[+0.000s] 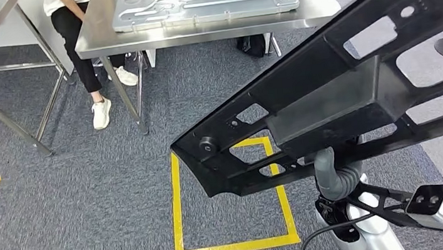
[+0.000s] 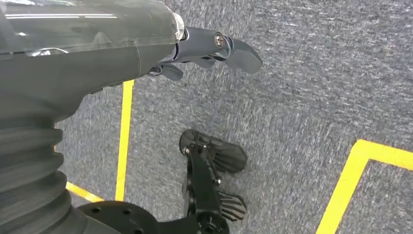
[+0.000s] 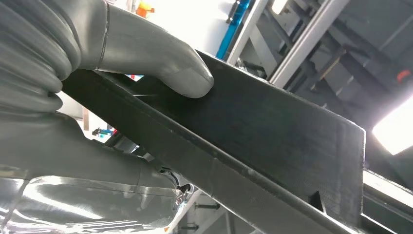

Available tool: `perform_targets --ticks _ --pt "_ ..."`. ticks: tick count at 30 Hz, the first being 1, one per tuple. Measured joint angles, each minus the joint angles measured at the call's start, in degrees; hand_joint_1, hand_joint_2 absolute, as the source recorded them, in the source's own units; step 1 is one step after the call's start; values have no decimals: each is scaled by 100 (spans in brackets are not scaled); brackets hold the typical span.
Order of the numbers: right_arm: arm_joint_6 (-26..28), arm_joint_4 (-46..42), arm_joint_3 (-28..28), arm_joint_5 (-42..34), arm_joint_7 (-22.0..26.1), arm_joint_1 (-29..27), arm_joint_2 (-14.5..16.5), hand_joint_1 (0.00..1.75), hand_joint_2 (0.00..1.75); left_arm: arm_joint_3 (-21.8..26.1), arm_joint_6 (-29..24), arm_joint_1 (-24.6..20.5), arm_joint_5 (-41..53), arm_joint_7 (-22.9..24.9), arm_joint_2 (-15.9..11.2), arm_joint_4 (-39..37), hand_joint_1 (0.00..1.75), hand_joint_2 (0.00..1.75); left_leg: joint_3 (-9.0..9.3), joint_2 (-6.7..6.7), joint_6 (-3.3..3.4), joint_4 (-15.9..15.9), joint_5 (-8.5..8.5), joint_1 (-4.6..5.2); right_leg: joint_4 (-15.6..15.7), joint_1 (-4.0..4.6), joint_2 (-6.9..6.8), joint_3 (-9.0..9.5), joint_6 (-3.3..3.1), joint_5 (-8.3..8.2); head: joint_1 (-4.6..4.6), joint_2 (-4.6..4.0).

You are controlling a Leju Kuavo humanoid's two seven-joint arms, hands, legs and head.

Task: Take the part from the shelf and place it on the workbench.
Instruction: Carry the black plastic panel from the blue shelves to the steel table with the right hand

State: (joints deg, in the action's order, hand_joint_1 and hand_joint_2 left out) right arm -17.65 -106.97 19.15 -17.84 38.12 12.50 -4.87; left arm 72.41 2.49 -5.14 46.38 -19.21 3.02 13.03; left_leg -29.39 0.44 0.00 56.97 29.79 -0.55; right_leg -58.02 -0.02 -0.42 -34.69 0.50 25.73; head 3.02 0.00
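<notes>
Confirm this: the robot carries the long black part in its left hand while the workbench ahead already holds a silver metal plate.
Wrong hand. The right hand grips the long black part, as the right wrist view shows; the left hand hangs empty over carpet. The workbench ahead does hold a silver metal plate.

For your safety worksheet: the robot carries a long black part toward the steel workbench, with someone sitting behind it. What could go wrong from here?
1. The right hand alone holds the long black part, so it could tip or slip.
2. Its far end could strike the workbench edge or swing near the seated person.
3. A metal plate already lies on the bench, leaving limited room.
</notes>
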Motion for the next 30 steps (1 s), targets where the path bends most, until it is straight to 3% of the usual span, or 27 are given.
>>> perform_targets --ticks 2,4,6,7,8,9,10,12,13,16,18,19,20,22,23,24,25,27,28,29,30 --pt "3 -9 6 -15 0 4 -2 175 175 0 1 -10 5 -3 -3 0 0 175 62 12 -61 17 57 -4 57 -26 27 103 -67 47 1 1" --pt "6 -17 18 -25 0 25 -1 175 175 0 4 -19 16 -8 -6 0 0 175 -108 9 -93 435 211 -10 138 -50 34 271 -136 108 3 1" --pt "8 -15 33 -32 0 31 0 175 175 0 1 0 28 -8 -7 0 0 175 -639 6 -107 1252 417 -14 157 -32 37 419 -181 223 4 0" --pt "9 -15 39 -34 0 22 0 175 175 0 -5 18 32 -6 -8 0 0 175 -910 6 -115 1577 438 -15 157 -25 47 497 -187 291 4 0" --pt "10 -15 42 -34 0 9 0 175 175 0 -10 39 34 -5 -9 0 0 175 -1101 6 -119 1706 335 -15 157 -21 63 588 -185 366 4 0" --pt "9 -15 45 -33 0 1 0 175 175 0 -14 56 36 -5 -9 0 0 175 -1176 6 -115 1593 103 -15 157 -19 80 694 -176 446 4 0" --pt "9 -15 50 -30 0 -4 0 175 175 0 -18 67 38 -5 -9 0 0 175 -1151 6 -102 1276 -228 -15 157 -18 94 811 -164 534 4 0" --pt "7 -10 58 -22 0 -5 0 175 175 0 -28 81 40 -4 -10 0 0 175 -988 -5 -50 649 -703 6 165 -14 115 1009 -120 705 3 0" --pt "7 -8 63 -17 0 -1 1 175 175 0 -34 82 42 -2 -11 0 0 175 -902 -10 -17 452 -745 23 170 -16 123 1063 -86 769 2 0" --pt "29 -3 79 -25 0 23 2 175 175 0 -48 62 48 1 -30 0 0 175 -756 -22 81 299 -546 69 134 -31 133 1103 32 797 2 1" --pt "88 -5 84 -48 0 51 1 175 175 0 -48 46 52 -1 -43 0 0 175 -625 -32 145 204 -485 46 -231 -38 115 929 94 690 1 1" --pt "125 -7 87 -61 0 68 0 175 175 0 -46 42 55 0 -46 0 0 175 -539 -35 164 148 -459 28 -555 -40 107 726 119 685 1 1" --pt "155 -8 90 -73 0 81 -2 175 175 0 -44 41 57 1 -47 0 0 175 -455 -35 179 100 -424 16 -927 -47 97 459 142 748 1 0" --pt "194 -7 99 -94 1 95 -4 175 175 0 -42 37 58 2 -48 0 0 175 -314 -40 190 64 -336 8 -1482 -65 91 -63 181 1039 2 0" --pt "203 -4 105 -105 1 95 -4 175 175 0 -42 36 59 4 -48 0 0 175 -236 -46 186 60 -278 4 -1578 -76 85 -257 196 1150 2 0" --pt "210 -2 111 -116 1 99 -4 175 175 0 -42 37 59 9 -48 0 0 175 -151 -54 175 60 -216 -1 -1513 -85 79 -369 206 1147 2 0" --pt "222 -1 117 -126 0 109 -4 175 175 0 -42 38 60 13 -48 0 0 175 -53 -61 158 60 -145 -9 -1295 -92 71 -412 211 998 2 0" --pt "256 2 131 -138 0 144 -5 175 175 0 -42 33 60 20 -48 0 0 175 114 -67 111 66 -15 -19 -597 -95 42 -327 193 312 2 -1" --pt "276 7 143 -143 -1 167 -6 175 175 0 -42 26 62 22 -48 0 0 175 163 -69 77 66 44 -16 -331 -83 20 -285 157 45 -2 -1" --pt "291 10 155 -151 -2 186 -7 175 175 0 -44 18 63 28 -49 0 0 175 189 -69 40 59 93 -10 -179 -69 2 -265 116 -138 -3 -1" --pt "300 15 166 -158 -3 203 -9 175 175 0 -46 11 65 33 -49 0 0 175 215 -68 0 66 118 -2 -130 -60 -3 -266 66 -190 -3 -1"
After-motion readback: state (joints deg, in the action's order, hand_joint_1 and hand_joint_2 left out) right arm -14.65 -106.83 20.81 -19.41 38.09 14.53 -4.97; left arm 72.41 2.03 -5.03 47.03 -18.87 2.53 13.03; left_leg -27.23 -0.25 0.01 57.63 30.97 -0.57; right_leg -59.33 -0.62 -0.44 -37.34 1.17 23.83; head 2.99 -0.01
